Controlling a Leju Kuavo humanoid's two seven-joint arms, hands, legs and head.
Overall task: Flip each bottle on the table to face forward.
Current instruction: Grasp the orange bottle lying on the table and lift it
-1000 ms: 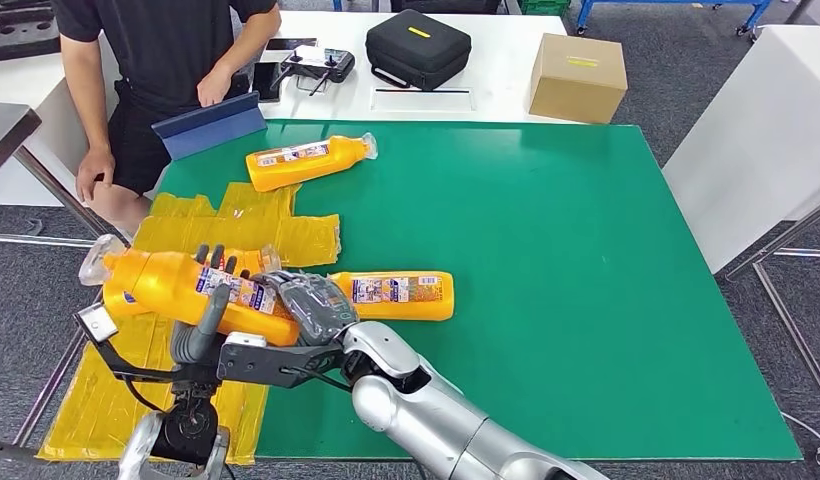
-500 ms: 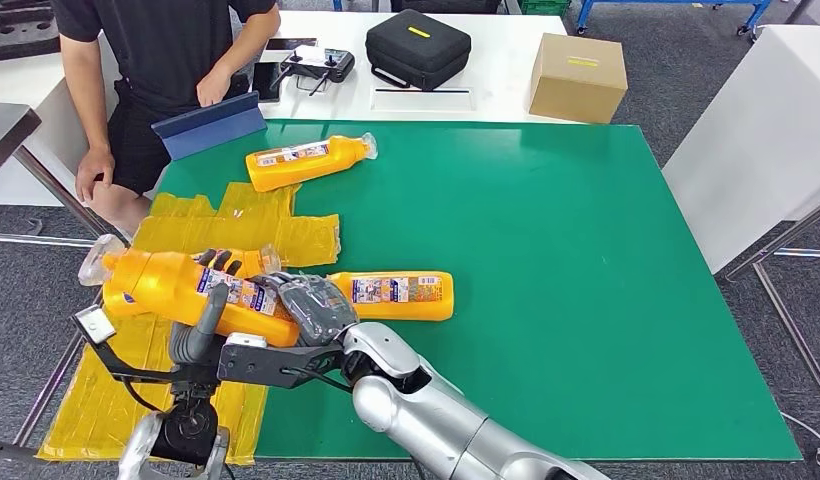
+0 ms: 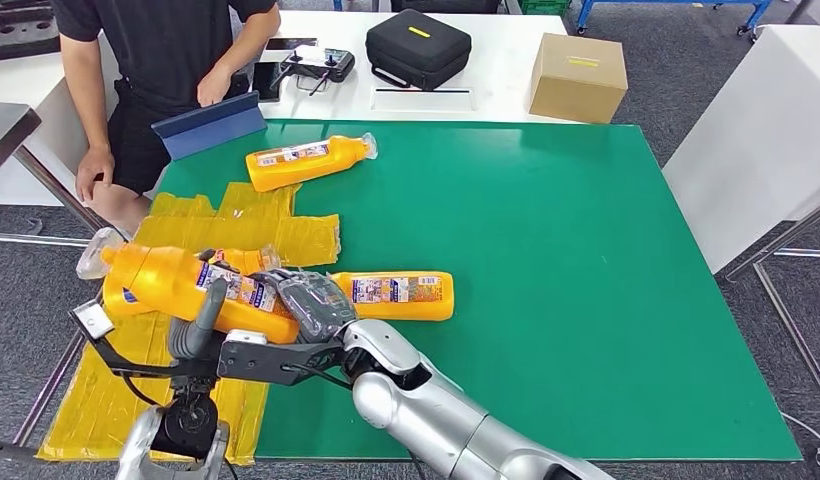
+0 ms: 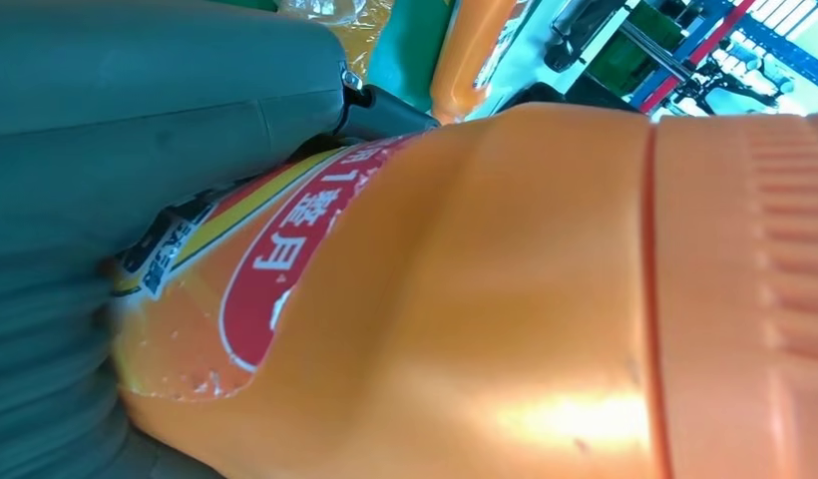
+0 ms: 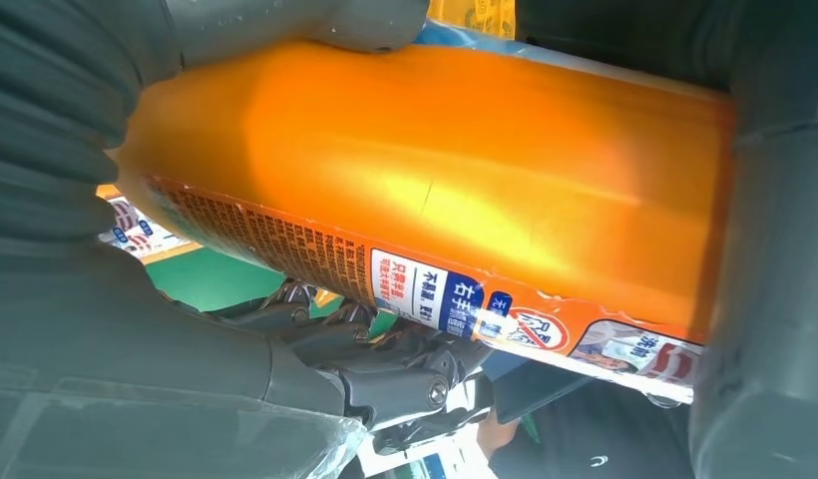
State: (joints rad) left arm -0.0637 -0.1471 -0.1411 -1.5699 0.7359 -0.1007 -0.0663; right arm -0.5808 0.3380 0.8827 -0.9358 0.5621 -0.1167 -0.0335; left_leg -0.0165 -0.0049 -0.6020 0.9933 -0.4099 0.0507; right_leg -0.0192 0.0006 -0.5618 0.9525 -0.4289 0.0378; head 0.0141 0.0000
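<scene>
A: What is seen nearest, at about seven o'clock on the green mat (image 3: 586,300)?

B: A held bottle (image 3: 186,287) is carried above the mat's near-left corner, cap end toward nine o'clock. It is gripped by both hands: the left hand (image 3: 201,320) is wrapped round its middle, fingers closed against the label, and the right hand (image 3: 311,303) is clasped on its base end.

A: How is it expected to handle?

B: A stiff plastic body is suggested, moderately heavy if full, and smooth enough to slip. The flat, labelled middle is judged the safest hold; the narrow neck gives less purchase.

A: And beneath it?

B: A second bottle (image 3: 241,260) is partly hidden there, lying on crumpled yellow sheeting (image 3: 236,225); which face is up cannot be told.

A: Farther out?

B: Just beside the right hand, toward three o'clock, a lying bottle (image 3: 396,295) is seen label-up on the mat. Toward eleven o'clock a far bottle (image 3: 306,160) lies, also label-up. Beyond it a blue board (image 3: 211,123) stands in front of a person (image 3: 166,60), and a black case (image 3: 418,47) and cardboard box (image 3: 578,76) rest on the white table (image 3: 486,90).
</scene>
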